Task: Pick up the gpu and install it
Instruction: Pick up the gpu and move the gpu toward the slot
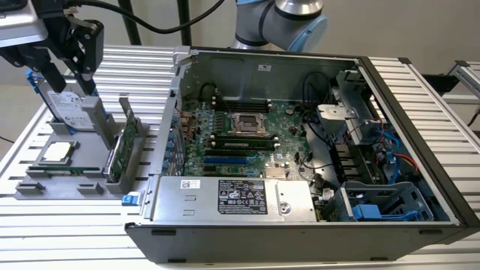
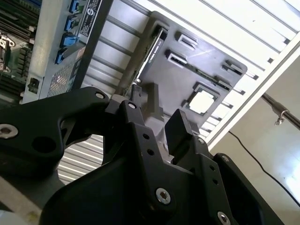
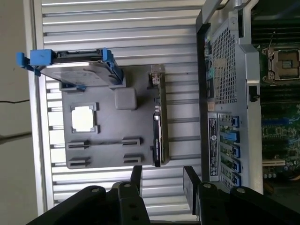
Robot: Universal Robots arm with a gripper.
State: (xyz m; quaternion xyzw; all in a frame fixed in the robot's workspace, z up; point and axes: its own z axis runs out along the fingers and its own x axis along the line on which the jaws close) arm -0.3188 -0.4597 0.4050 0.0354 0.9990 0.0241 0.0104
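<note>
Gripper (image 1: 73,84) spread wide, empty, above gray tray (image 1: 90,164). You find gpu (image 1: 129,140) at gripper's 5 o'clock in exterior view, upright in tray slot. Not yet grasped; computer case (image 1: 300,247) slot unfilled.

Exterior view: high, slanted down into the open computer case (image 1: 248,76), grey parts tray (image 1: 90,160) at the exterior view's left. First wrist view: straight down past the fingers (image 3: 137,180) onto that tray and the case's rear. Second wrist view: close behind the fingers, oblique, same tray.
</note>
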